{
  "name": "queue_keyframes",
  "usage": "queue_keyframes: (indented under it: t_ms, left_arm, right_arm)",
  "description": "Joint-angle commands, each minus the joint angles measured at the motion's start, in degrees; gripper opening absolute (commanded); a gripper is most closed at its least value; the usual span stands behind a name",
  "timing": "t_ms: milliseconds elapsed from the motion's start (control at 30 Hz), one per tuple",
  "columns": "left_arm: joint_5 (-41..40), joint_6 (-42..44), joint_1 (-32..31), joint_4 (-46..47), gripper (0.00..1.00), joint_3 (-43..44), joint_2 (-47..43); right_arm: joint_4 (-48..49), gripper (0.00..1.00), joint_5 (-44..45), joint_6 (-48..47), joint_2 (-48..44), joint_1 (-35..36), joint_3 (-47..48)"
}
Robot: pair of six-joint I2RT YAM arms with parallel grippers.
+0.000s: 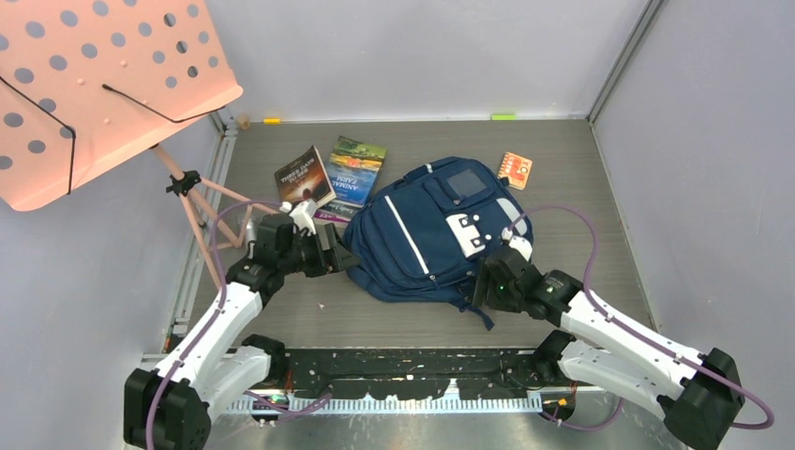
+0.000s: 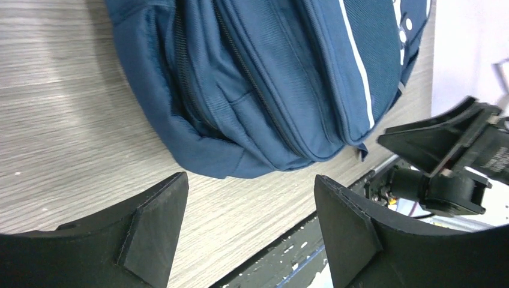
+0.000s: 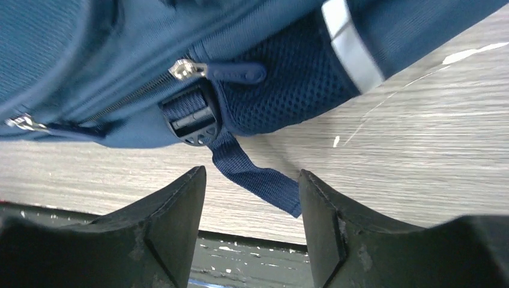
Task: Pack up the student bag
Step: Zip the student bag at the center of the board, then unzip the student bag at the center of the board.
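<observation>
Left gripper [image 2: 249,182]: jaws stood apart, nothing between them, facing the backpack [image 1: 427,230] at its left side. Right gripper [image 3: 252,174]: jaws apart and empty, just short of a buckle [image 3: 191,123] and a loose strap [image 3: 258,180]. Backpack: lay flat mid-table [image 1: 581,187], between both grippers. Dark book [image 1: 305,175] and green book [image 1: 358,169]: beside it, far left. Small orange item [image 1: 515,170]: beyond it, right.
</observation>
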Motion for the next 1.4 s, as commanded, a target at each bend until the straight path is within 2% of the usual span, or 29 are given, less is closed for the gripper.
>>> queue_keyframes:
  t_ms: [0,67,167,367,500,767,900,967,1033,1067,1100,1167,1333,1367]
  left_arm:
    - [1.4,-2.7,-3.6,4.5,0.79,2.6,1.1]
    - [0.3,-3.2,-6.7,6.6,0.79,3.0,2.9]
    - [-0.3,-4.6,-8.7,9.0,0.78,3.3,6.5]
    - [-6.6,-5.6,-8.8,7.9,0.74,5.0,10.7]
    - [-10.8,-4.8,-7.5,6.6,0.85,6.5,11.5]
    - [-11.4,-1.5,-1.6,4.5,0.84,9.3,18.5]
    - [-16.8,-1.1,-0.5,5.6,0.74,7.7,19.4]
    - [-17.1,-1.6,-0.5,7.5,0.71,6.2,19.5]
    - [-15.1,-2.0,-0.6,9.9,0.7,5.0,20.3]
    - [-13.9,-2.2,-0.6,11.1,0.7,4.6,21.3]
    - [-12.7,-2.3,-0.5,11.9,0.68,4.4,22.2]
    - [-10.4,-2.3,-0.6,13.4,0.54,4.0,23.6]
    - [-7.8,-4.1,-0.6,17.4,0.08,1.6,24.0]
    - [-7.3,-5.2,-0.7,18.5,0.02,0.9,23.7]
  right_arm:
    - [11.0,0.63,-9.6,1.5,-4.7,0.1,-5.0]
    - [17.9,0.62,-12.4,-0.3,-7.8,0.1,-6.5]
    - [21.8,0.61,-14.9,-4.2,-7.8,0.5,-5.7]
    - [26.7,0.58,-15.9,-13.0,-0.2,2.4,-1.0]
    - [30.6,0.57,-13.6,-17.6,5.7,5.1,1.2]
    - [34.0,0.5,-4.2,-21.3,14.8,10.3,3.3]
    - [34.6,0.45,-1.6,-21.0,16.4,11.4,2.7]
    - [34.8,0.4,-0.8,-20.8,17.1,12.1,2.4]
    - [34.9,0.33,0.3,-20.5,17.8,12.9,2.3]
    - [35.0,0.24,1.0,-20.2,18.0,13.1,2.2]
    - [35.3,0.2,1.2,-20.0,18.2,13.6,2.0]
    - [35.4,0.04,2.0,-19.2,18.5,14.3,2.2]
    - [33.3,0.01,5.4,-14.1,19.9,17.4,4.5]
    - [32.8,0.01,5.9,-13.3,20.7,18.1,5.2]
